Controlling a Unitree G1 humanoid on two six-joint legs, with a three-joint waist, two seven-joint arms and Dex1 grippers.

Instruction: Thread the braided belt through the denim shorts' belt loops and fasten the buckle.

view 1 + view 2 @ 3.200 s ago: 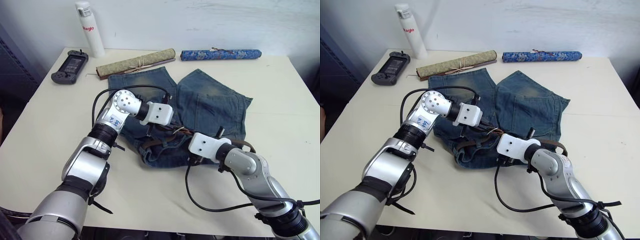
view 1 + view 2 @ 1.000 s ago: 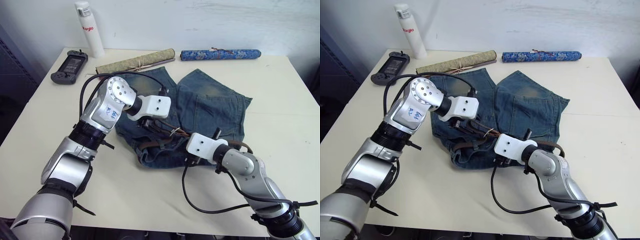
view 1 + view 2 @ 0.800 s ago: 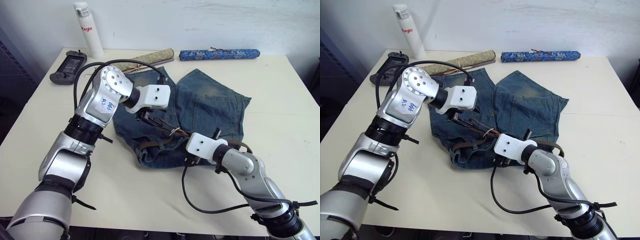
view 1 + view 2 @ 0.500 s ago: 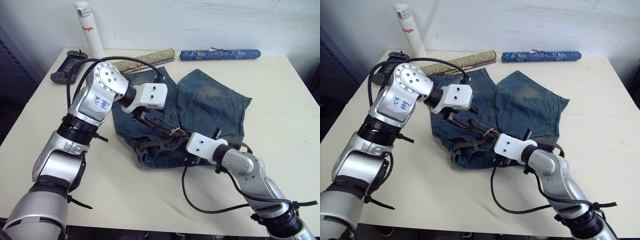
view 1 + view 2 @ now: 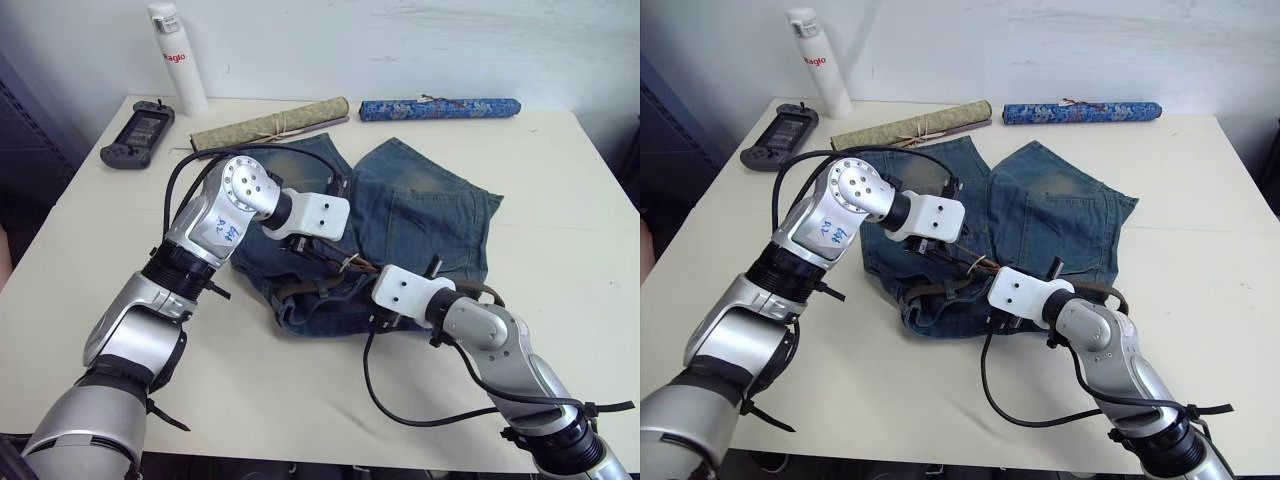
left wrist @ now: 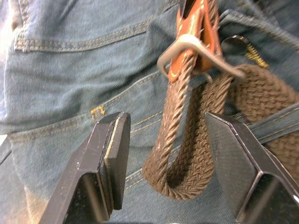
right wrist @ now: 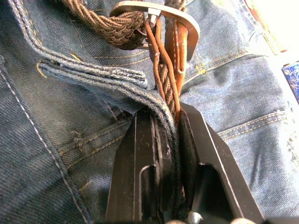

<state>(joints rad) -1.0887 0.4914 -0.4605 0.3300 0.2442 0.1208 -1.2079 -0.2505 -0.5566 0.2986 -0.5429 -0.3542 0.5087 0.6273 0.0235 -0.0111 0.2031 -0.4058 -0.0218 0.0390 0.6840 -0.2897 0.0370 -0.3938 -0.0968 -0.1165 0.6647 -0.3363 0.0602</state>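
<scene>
A: Where is there room to pass?

B: The table (image 5: 560, 200) is bare to the right of the denim shorts (image 5: 420, 215) and along the near edge.

A: And the far edge?

B: Blocked by a white bottle (image 5: 178, 58), a game controller (image 5: 138, 133), a tan roll (image 5: 270, 122) and a blue patterned roll (image 5: 440, 107).

Cream table (image 5: 90, 250) stands against a white wall (image 5: 400, 40).

Head stereo pair looks down over the whole surface (image 5: 90, 300). Both wrist cams sit super close, sharing the buckle (image 6: 198, 49) and shorts (image 7: 56, 154).
</scene>
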